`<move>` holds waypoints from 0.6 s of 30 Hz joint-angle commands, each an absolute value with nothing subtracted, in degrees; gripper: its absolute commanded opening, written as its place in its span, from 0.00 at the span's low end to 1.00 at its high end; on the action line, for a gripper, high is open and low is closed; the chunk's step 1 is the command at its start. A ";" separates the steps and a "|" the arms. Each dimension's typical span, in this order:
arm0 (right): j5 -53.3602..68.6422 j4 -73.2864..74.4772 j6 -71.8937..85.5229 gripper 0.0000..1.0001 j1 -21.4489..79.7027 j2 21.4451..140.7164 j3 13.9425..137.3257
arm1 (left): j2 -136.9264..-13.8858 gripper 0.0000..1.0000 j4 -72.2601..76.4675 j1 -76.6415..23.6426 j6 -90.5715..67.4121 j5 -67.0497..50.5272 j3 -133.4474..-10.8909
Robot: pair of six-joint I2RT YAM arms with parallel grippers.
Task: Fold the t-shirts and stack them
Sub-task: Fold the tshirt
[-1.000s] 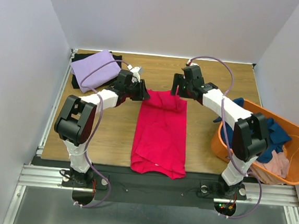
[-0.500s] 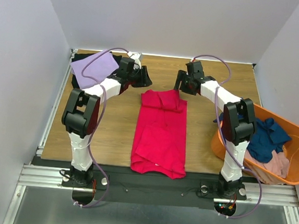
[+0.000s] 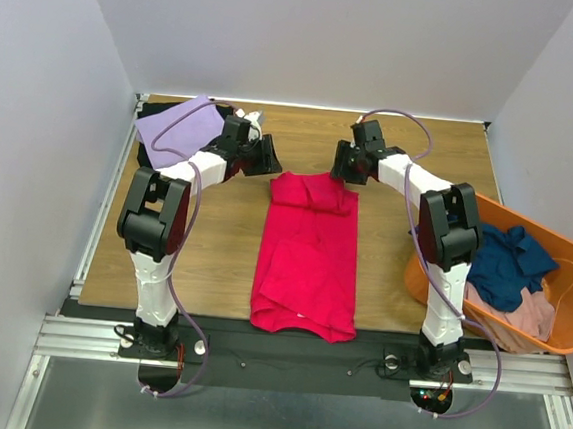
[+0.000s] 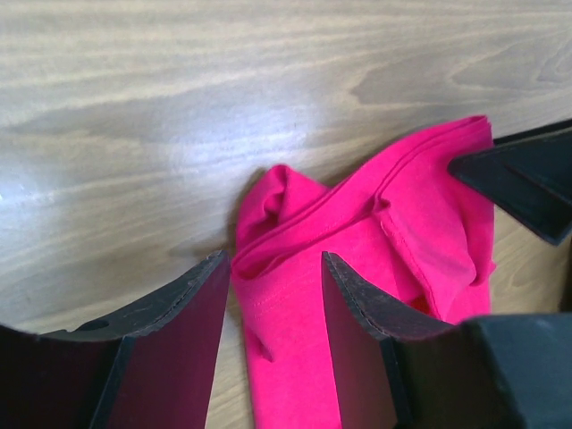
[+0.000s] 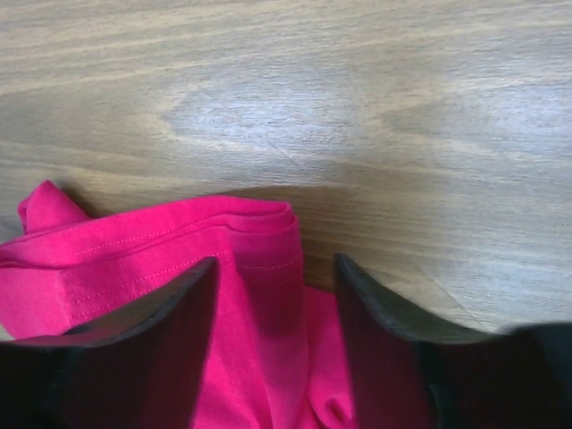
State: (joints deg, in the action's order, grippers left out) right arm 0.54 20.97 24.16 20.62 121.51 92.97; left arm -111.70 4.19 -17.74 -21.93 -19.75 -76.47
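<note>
A crimson-pink t-shirt (image 3: 309,257) lies lengthwise on the wooden table, its far end bunched into a fold. My left gripper (image 3: 271,161) is open at the shirt's far left corner; in the left wrist view (image 4: 273,277) that corner of the pink cloth (image 4: 357,232) lies between its jaws. My right gripper (image 3: 347,170) is open at the far right corner; the folded hem (image 5: 259,241) lies between its jaws in the right wrist view (image 5: 275,273). A folded lavender shirt (image 3: 178,130) lies on a black one (image 3: 155,111) at the far left.
An orange tub (image 3: 570,325) at the right edge holds a navy blue shirt (image 3: 503,269) and a dusty pink one (image 3: 534,316). Grey walls close in the table on three sides. Bare wood (image 3: 214,238) lies either side of the pink shirt.
Both grippers shifted only a little at the shirt's far corners, open. The shirt's far end looks unchanged.
</note>
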 commanded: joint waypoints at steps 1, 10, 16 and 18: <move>1.93 20.04 23.29 0.55 20.30 122.34 96.33 | -109.16 0.57 4.22 -17.58 -23.11 -22.85 -74.71; 2.46 19.95 23.03 0.41 20.30 122.08 96.15 | -109.86 0.57 2.64 -17.23 -23.64 -22.85 -73.12; 2.81 19.95 22.68 0.32 20.39 121.82 96.06 | -111.18 0.56 3.69 -17.23 -23.12 -23.11 -73.39; 3.16 19.95 22.67 0.26 20.30 121.90 96.06 | -112.40 0.54 3.95 -17.23 -23.20 -24.34 -74.09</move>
